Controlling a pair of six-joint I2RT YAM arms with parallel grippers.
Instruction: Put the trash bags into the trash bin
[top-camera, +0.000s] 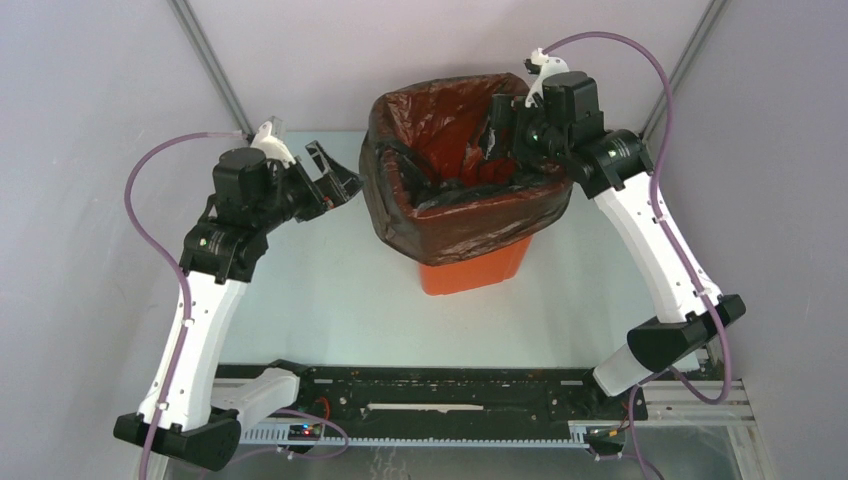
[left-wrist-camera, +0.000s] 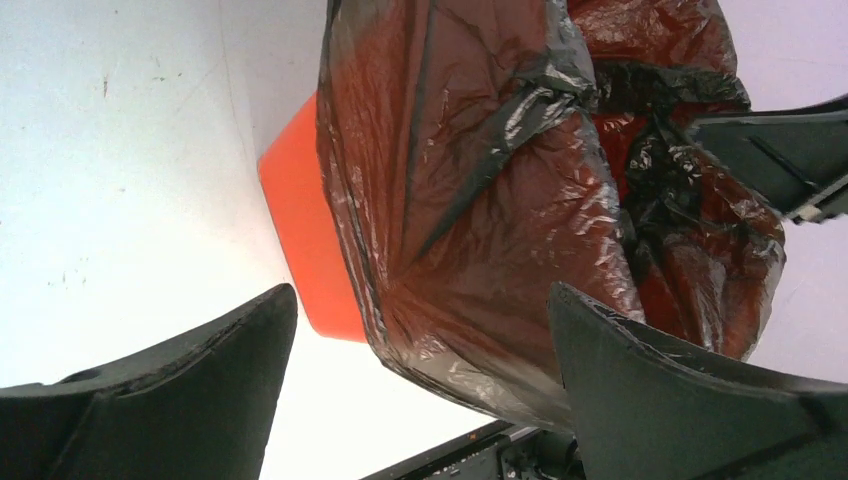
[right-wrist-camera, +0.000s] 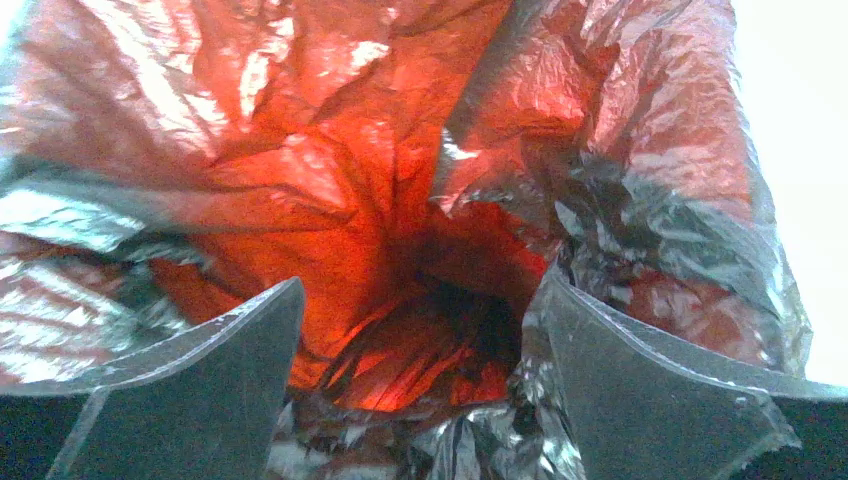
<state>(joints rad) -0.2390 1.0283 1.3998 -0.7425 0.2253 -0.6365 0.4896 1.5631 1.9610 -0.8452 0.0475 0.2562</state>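
Note:
The orange trash bin (top-camera: 470, 270) stands at the back middle of the table. The black trash bag (top-camera: 450, 215) lines it, and its film is folded out over the rim and hangs down the sides. My left gripper (top-camera: 335, 180) is open and empty just left of the bin, apart from the bag. In the left wrist view my left gripper (left-wrist-camera: 422, 292) faces the draped bag (left-wrist-camera: 480, 200) and the bin's bare base (left-wrist-camera: 300, 230). My right gripper (top-camera: 500, 125) is open at the bin's right rim. In its wrist view my right gripper (right-wrist-camera: 423, 278) points down into the lined bag (right-wrist-camera: 350, 200), with crumpled film between the jaws.
A black rail (top-camera: 430, 390) runs along the table's near edge between the arm bases. Pale walls and two slanted metal posts (top-camera: 210, 60) close in the back. The right arm's finger (left-wrist-camera: 790, 150) shows at the right of the left wrist view.

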